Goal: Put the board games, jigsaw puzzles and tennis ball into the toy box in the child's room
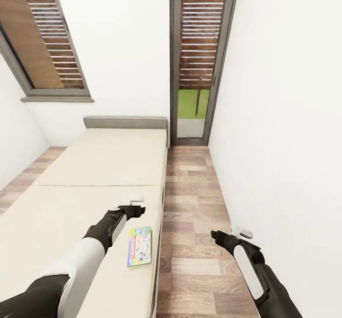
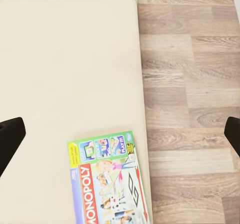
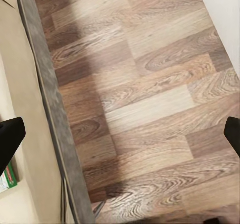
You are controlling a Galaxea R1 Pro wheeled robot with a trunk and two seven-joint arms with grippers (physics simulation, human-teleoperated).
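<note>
One board game (image 1: 139,246), a pale Monopoly box with green edges, lies flat on the beige bed (image 1: 95,166) close to its right edge. My left gripper (image 1: 136,198) hovers over the mattress just beyond the box. In the left wrist view the box (image 2: 107,181) lies below the open left gripper (image 2: 120,136), whose dark fingers (image 2: 9,139) stand far apart with nothing between them. My right gripper (image 1: 240,233) hangs over the wood floor to the right of the bed. In the right wrist view it (image 3: 120,134) is open and empty, with a corner of the box (image 3: 6,176) visible.
A narrow strip of wood floor (image 1: 190,204) runs between the bed and the white wall (image 1: 285,142) on the right. A tall glass door (image 1: 197,61) stands at the far end. The grey headboard (image 1: 126,122) sits against the wall between a window (image 1: 42,38) and the door.
</note>
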